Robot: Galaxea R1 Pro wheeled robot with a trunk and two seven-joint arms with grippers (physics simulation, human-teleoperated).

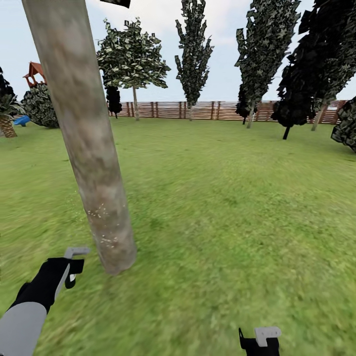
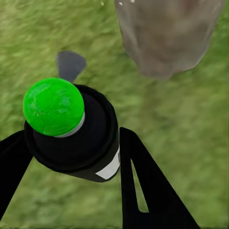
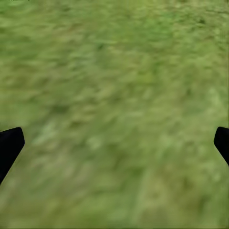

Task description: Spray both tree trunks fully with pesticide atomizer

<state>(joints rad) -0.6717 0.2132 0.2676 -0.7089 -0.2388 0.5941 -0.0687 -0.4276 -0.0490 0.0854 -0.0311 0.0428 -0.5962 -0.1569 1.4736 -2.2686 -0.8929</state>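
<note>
Left wrist view: left gripper [image 2: 71,157] pinches pesticide atomizer [image 2: 71,129] | tree trunk [image 2: 167,33] apparently near | right gripper [image 3: 114,143] spread

Tree trunk [image 1: 86,143] close ahead-left; open lawn [image 1: 232,212] rightward.

Fenced garden: lawn [image 1: 222,207], trees [image 1: 194,54], wooden fence [image 1: 207,110].

Green lawn [image 1: 237,207] spreads to the slatted fence [image 1: 207,110]; a mottled tree trunk [image 1: 94,163] rises from it.
</note>
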